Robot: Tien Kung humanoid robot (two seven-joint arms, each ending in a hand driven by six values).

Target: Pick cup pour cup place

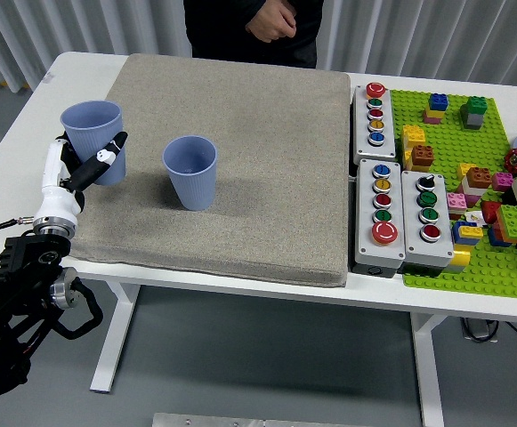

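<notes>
The left hand [87, 165] is wrapped around a blue ribbed cup [93, 138], its black fingers [107, 151] curled across the cup's front wall. That cup stands upright at the left edge of the grey mat [240, 133], mouth up; whether its base touches the mat cannot be told. The white forearm runs down and left from the hand to the black arm joints at the picture's lower left corner. Near the held cup, to its right on the mat, a second blue cup [190, 172] stands upright and apart from it. The mat covers about half of the white table [27, 116]. Right of the mat sit three grey button boxes [391, 191] with coloured buttons, then a green baseplate [458, 151] with toy bricks. At the far side a person in dark clothes stands with one hand [271, 20] held in front of the body.
</notes>
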